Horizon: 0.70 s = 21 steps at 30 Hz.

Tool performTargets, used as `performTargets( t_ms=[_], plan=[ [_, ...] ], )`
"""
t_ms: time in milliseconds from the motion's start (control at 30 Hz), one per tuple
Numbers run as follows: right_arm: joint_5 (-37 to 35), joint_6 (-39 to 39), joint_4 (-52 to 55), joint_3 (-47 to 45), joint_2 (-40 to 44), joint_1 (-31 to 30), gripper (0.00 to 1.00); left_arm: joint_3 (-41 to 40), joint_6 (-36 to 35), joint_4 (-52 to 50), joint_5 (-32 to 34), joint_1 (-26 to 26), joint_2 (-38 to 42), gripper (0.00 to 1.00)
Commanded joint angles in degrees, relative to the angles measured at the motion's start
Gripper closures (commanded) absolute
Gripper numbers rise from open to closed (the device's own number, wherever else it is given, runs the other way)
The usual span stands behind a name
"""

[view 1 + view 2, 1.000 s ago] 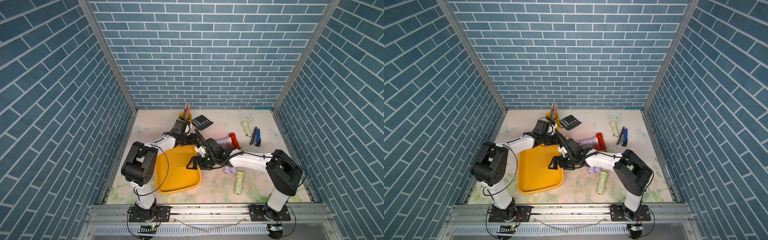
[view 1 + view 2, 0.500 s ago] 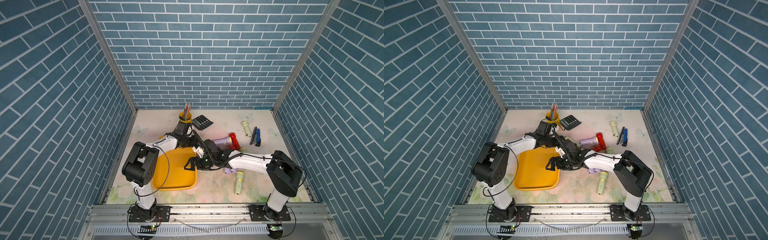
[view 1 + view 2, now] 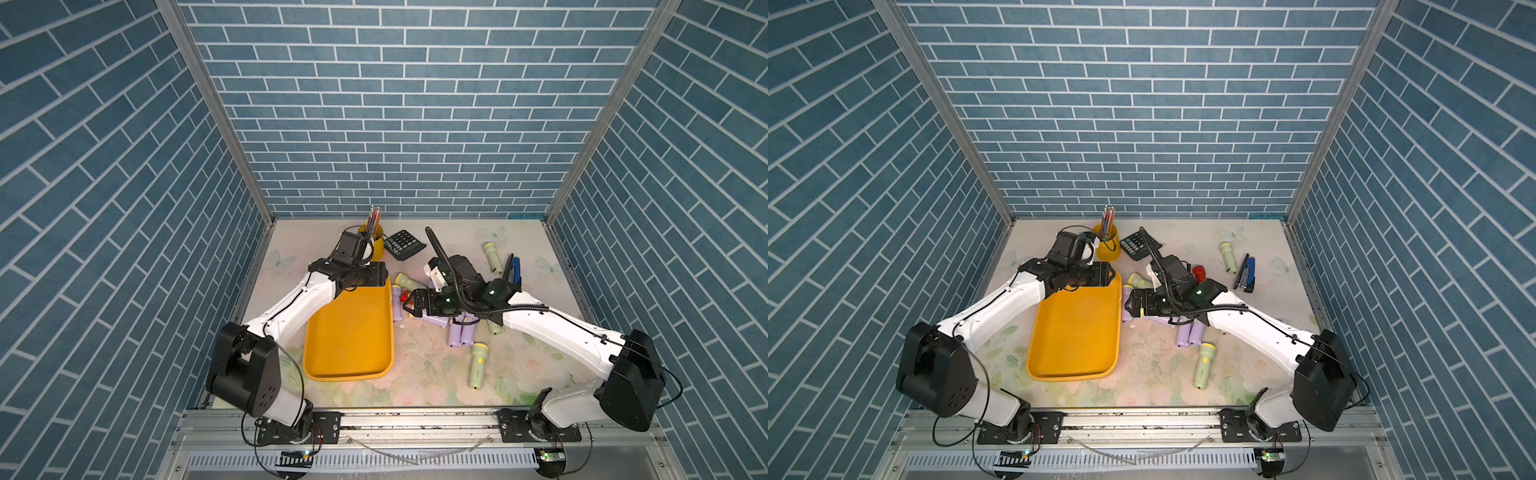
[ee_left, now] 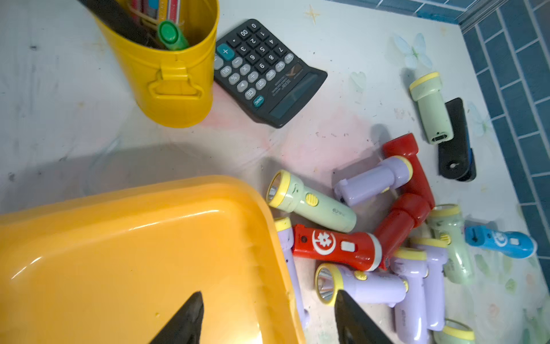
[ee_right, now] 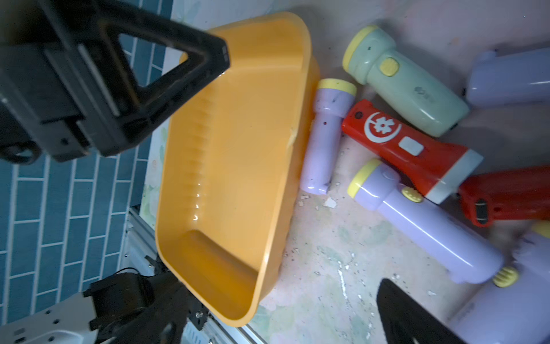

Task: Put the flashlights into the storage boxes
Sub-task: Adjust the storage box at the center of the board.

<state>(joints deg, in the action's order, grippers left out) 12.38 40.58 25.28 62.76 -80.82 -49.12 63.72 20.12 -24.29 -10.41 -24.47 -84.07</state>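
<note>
Nothing is stored yet: the tray (image 3: pixel 349 345) lies empty on the surface with all visible flashlights (image 4: pixel 334 247) outside, most heaped just beside it, the left claw (image 4: pixel 269 312) spread astride its rim and the right claw (image 3: pixel 409 306) wide apart over the heap, holding nothing.

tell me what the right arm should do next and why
Probably lower the open right gripper onto the red flashlight with the moon emblem and close on it. It lies between the green flashlight and a lilac one, right beside the tray and close to that gripper. The tray is empty, and this gripper holds nothing.
</note>
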Motion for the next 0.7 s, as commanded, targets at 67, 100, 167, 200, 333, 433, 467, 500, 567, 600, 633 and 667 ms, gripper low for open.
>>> performTargets(
  t_ms=[67,100,167,200,333,433,467,500,567,600,633,667],
  plan=[
    [-10.2,2.1,11.6,-5.0,3.8,0.1,0.01,-5.4,-0.8,-3.0,1.3,-0.9,5.6,0.35],
    [-10.7,3.2,15.1,-4.3,4.6,0.1,0.01,-5.7,-0.3,-4.0,1.0,-1.5,6.7,0.35],
    [-12.4,6.2,20.6,-4.1,6.4,0.1,0.01,-7.0,0.6,-5.0,1.5,-2.9,8.9,0.34],
    [-13.2,7.7,22.5,-4.7,7.5,0.2,0.01,-8.3,1.0,-4.8,1.6,-3.6,9.9,0.34],
    [-15.1,14.3,27.3,-8.1,13.9,-0.4,0.01,-10.6,2.4,-6.0,2.0,-5.9,12.2,0.34],
    [-15.9,20.1,32.4,-11.1,19.4,-0.5,0.01,-10.4,2.0,-8.6,3.7,-8.5,13.5,0.33],
    [-15.9,21.5,34.3,-11.9,20.8,-0.5,0.01,-10.2,2.0,-9.6,4.1,-9.1,13.8,0.33],
    [-15.8,22.2,35.7,-12.7,22.0,-0.5,0.01,-10.1,2.1,-10.3,4.1,-9.5,14.1,0.32],
    [-15.4,23.8,38.3,-14.5,23.3,-0.3,0.01,-10.5,2.9,-10.6,3.8,-9.9,14.7,0.32],
    [-14.9,24.4,39.4,-15.3,23.4,-0.4,0.01,-10.9,3.2,-10.3,3.4,-10.0,15.1,0.32],
    [-14.4,24.4,39.9,-16.0,23.2,-0.4,0.01,-11.2,3.6,-9.9,3.2,-10.0,15.4,0.32],
    [-13.7,24.5,40.2,-16.8,22.9,-0.4,0.01,-11.5,4.0,-9.5,3.0,-10.1,15.5,0.32]
  ],
)
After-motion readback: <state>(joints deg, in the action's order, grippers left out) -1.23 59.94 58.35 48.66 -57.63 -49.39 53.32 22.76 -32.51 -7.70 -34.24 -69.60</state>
